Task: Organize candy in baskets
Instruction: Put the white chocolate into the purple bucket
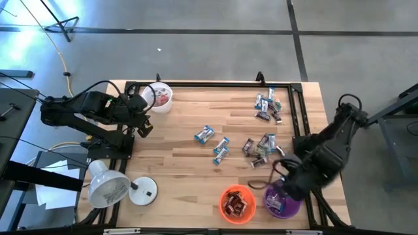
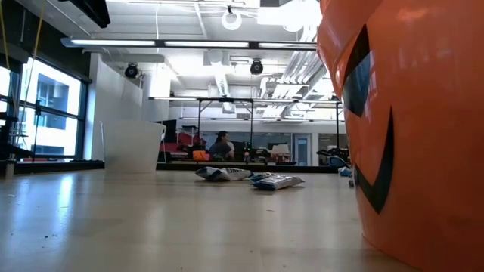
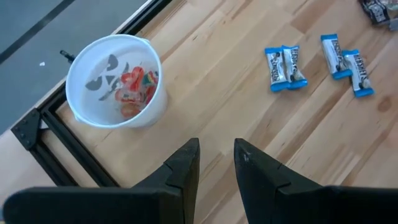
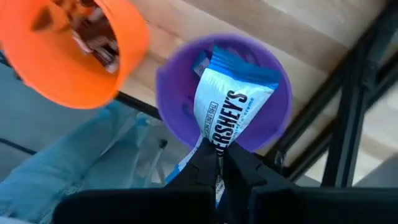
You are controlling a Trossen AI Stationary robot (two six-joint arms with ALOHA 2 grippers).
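Note:
My right gripper [image 4: 216,155] hangs over the purple basket [image 4: 180,93] at the table's near right, shut on a blue-and-white candy bar [image 4: 233,106]. More blue wrappers lie inside that basket. The orange basket [image 1: 237,203] beside it holds dark brown bars. At the far left stands the white basket [image 3: 115,81] with pinkish candy in it. My left gripper [image 3: 216,152] waits open above the table, on the near side of the white basket. Loose candy lies on the table: blue bars [image 1: 204,135] in the middle, mixed ones [image 1: 261,147] and a far pile [image 1: 268,104]. My right gripper pinches one end of the candy bar [image 4: 217,146] between its two fingers, coming from above and pointing down. The bar hangs below the fingers, lifted clear, its free end over the purple basket's opening.
A white dome lamp [image 1: 108,185] stands at the near left corner. A black frame [image 1: 297,111] runs along the table's edges. Crumpled bluish plastic shows beyond the near edge. In the low view the orange basket [image 2: 408,128] fills the right side.

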